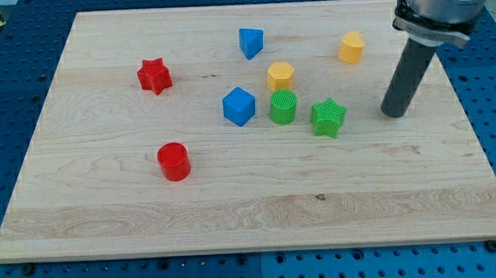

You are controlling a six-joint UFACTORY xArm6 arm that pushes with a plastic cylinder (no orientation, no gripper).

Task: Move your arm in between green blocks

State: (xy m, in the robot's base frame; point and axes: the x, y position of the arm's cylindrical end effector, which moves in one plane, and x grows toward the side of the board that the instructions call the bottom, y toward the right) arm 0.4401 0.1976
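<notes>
On the wooden board (109, 212):
my tip (393, 114): seen right of green star block (328, 117), apart
green cylinder block (283, 107): left of star
jaws: none fitted, can't tell

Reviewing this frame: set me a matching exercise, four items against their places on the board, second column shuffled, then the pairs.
Items
1. red star
2. green star
3. red cylinder
4. my tip

Places
A. just to the view's left of my tip
B. lowest block in the view
C. farthest block to the view's left
D. to the view's right of both green blocks, touching none

Pairs: 1-C, 2-A, 3-B, 4-D
</notes>
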